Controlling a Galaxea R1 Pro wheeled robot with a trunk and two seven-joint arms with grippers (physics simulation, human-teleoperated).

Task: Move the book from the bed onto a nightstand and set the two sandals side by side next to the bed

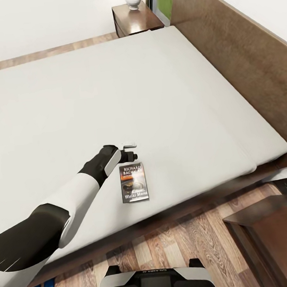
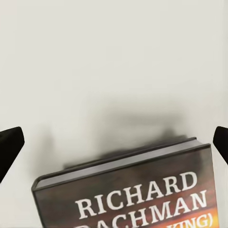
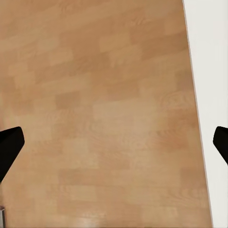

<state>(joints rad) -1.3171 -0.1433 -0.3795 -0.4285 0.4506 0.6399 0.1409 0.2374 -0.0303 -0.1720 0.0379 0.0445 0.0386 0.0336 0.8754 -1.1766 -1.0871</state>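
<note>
The book (image 1: 134, 183) lies flat on the bed (image 1: 165, 98) near its front edge, just beside the wide-open left gripper (image 1: 131, 151). It's probably light and stiff; pinching its top edge looks easiest.

Head view high over bed (image 1: 112, 89); left wrist close above book (image 1: 133, 182).

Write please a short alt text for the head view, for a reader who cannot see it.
A robot's left arm reaches over a large pale-grey mattress, its open left claw hovering just beyond a small dark paperback book with an orange band lying flat near the mattress's front edge. A dark-brown wooden nightstand stands at the far corner.
</note>
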